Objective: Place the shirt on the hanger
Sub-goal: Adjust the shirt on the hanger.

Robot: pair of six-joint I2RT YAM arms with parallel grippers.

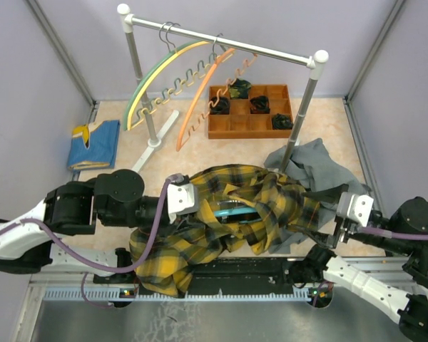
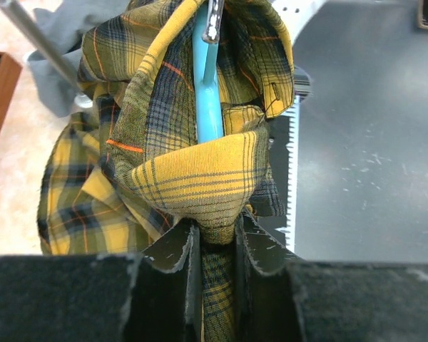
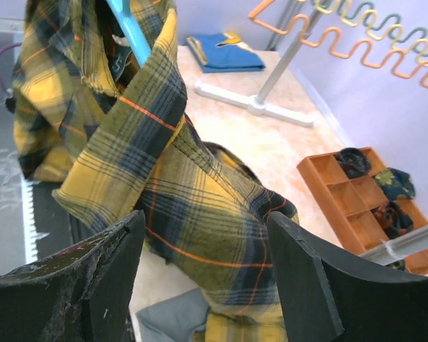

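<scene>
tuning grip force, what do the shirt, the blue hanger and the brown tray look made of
Shirt: soft woven fabric, likely cotton flannel; matte, with a visible weave, and it folds and drapes loosely.
Hanger: smooth light blue plastic, it seems; slight sheen and uniform colour.
Tray: probably wood or wood-coloured plastic; flat orange-brown walls, but no grain can be made out.

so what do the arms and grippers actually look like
Both arms are black at the joints with white links; the left arm and right arm each trail a purple cable. The left gripper and right gripper have black, scuffed fingers.
</scene>
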